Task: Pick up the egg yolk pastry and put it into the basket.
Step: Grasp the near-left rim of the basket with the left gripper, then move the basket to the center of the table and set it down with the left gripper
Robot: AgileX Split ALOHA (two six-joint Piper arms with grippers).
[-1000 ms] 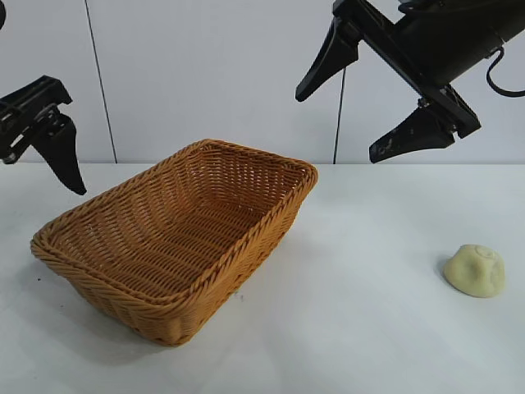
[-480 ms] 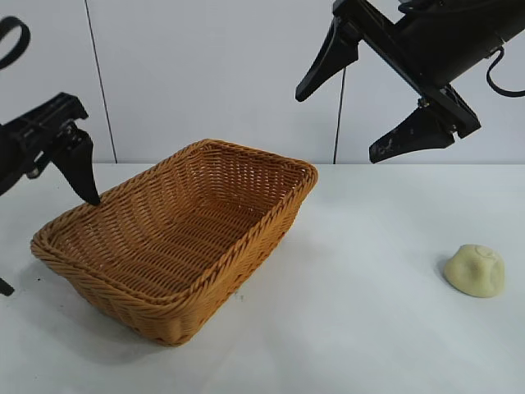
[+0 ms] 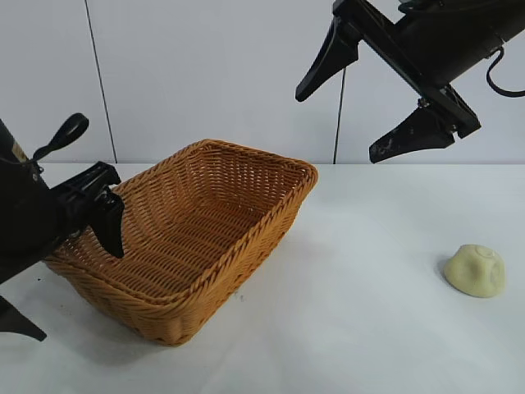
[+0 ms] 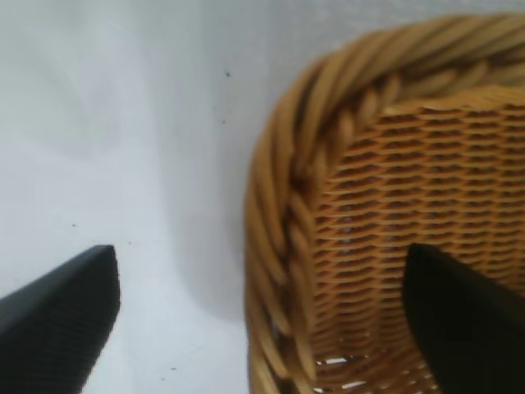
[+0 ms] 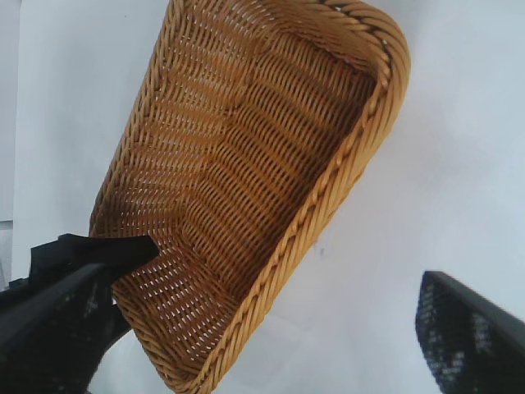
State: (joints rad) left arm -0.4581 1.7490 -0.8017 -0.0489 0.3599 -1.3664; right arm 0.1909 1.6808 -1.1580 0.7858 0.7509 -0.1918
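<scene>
The egg yolk pastry, a small pale yellow dome, lies on the white table at the far right, and nothing touches it. The golden-brown wicker basket stands left of centre. My left gripper is open and low at the basket's left end. One finger is inside the braided rim and the other is outside, over the table. In the left wrist view the left gripper straddles that rim. My right gripper hangs open high above the table, up and to the left of the pastry. The right gripper looks down on the basket.
A white wall with vertical seams stands behind the table. Bare white tabletop lies between the basket and the pastry and in front of both.
My left gripper has come down and moved right from beside the basket, and its fingers now straddle the basket's left rim. The right arm, the basket and the pastry have not moved.
</scene>
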